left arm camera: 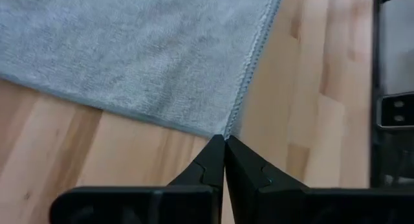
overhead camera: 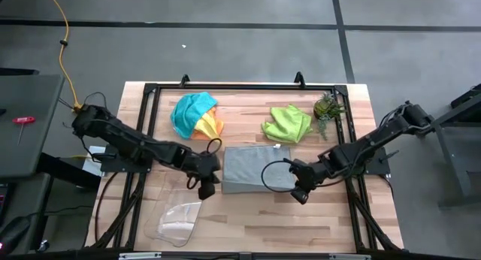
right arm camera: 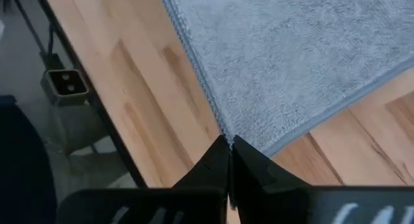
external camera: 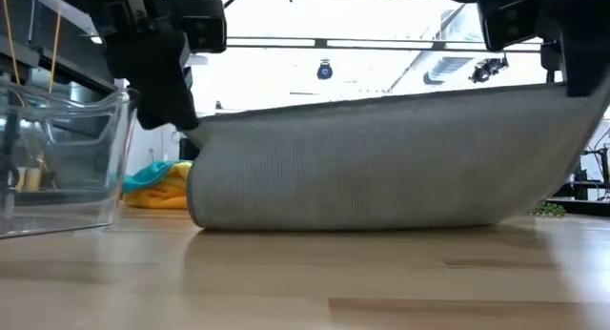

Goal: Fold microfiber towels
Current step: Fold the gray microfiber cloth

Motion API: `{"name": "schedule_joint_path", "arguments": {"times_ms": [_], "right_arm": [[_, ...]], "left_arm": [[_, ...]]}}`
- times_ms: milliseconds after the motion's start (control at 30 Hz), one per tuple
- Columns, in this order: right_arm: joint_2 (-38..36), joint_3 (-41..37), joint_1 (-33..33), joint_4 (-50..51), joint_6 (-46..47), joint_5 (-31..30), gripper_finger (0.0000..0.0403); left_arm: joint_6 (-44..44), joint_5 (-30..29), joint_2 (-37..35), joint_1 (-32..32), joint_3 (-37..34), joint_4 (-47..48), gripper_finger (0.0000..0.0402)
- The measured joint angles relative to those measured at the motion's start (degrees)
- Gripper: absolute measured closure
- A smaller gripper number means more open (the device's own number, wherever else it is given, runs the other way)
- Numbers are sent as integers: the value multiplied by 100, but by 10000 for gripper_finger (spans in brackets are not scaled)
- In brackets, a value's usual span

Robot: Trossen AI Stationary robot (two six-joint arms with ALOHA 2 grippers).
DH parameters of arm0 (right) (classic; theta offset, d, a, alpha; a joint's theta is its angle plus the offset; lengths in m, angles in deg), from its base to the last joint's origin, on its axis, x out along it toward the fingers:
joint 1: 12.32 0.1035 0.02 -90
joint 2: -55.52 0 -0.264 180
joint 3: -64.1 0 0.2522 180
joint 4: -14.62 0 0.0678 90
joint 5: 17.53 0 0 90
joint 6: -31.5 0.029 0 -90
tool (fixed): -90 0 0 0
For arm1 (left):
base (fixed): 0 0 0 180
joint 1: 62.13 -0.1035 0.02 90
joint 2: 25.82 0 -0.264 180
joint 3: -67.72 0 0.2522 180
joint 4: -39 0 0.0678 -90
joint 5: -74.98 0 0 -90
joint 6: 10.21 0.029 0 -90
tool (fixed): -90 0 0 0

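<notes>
Grey microfiber towel (overhead camera: 252,168), mid-table (overhead camera: 248,222), near edge lifted; left pincer (overhead camera: 206,186) clenched on its near-left corner, right pincer (overhead camera: 300,191) clenched on its near-right corner; cloth's bulk lies beyond both, long axis spanning between them

A grey towel (overhead camera: 254,169) with a fine ribbed weave lies on a pale wooden table (overhead camera: 301,222) marked by light and darker planks. Beside it sit a teal towel (overhead camera: 190,112), yellow and orange towels (overhead camera: 209,126), a lime green towel (overhead camera: 287,124) and a green plant (overhead camera: 326,107).
</notes>
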Motion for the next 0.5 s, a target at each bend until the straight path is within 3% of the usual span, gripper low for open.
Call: {"name": "schedule_joint_path", "arguments": {"times_ms": [133, 500], "right_arm": [[4, 1, -263, 70, -171, -59, 403], [7, 1, -1359, 676, -223, -1090, 403]], "left_arm": [[35, 44, 68, -250, -5, 61, 401], [386, -281, 66, -1129, -7, 98, 401]]}}
